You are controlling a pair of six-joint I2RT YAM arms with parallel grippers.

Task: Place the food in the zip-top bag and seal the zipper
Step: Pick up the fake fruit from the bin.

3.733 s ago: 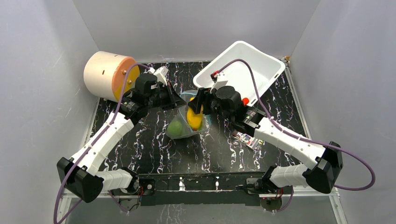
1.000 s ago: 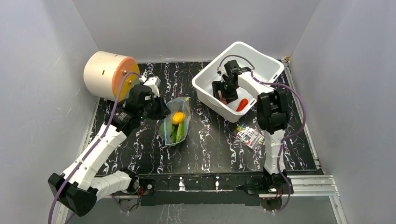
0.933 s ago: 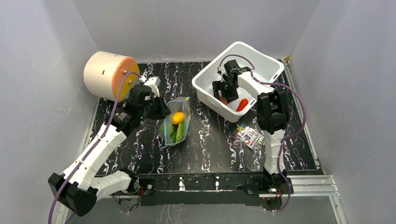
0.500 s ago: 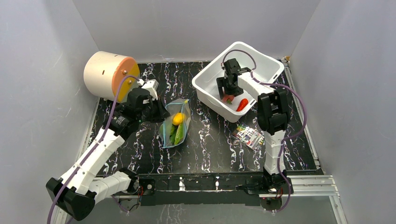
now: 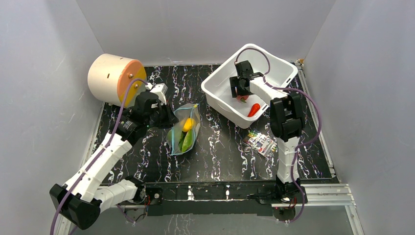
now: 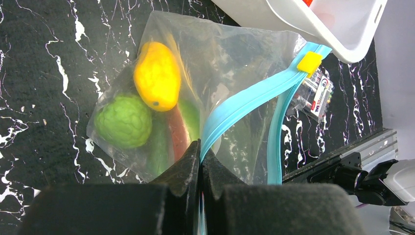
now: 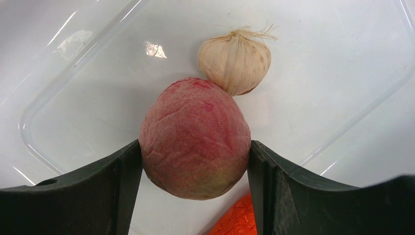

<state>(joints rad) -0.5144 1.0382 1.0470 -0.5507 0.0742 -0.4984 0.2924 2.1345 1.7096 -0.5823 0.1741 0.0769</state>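
The left claw is pinched together on the zipper of the bag; a yellow fruit and a green fruit lie inside, just ahead of it. The right claw clamps a red fruit in the bin, garlic touching just beyond.
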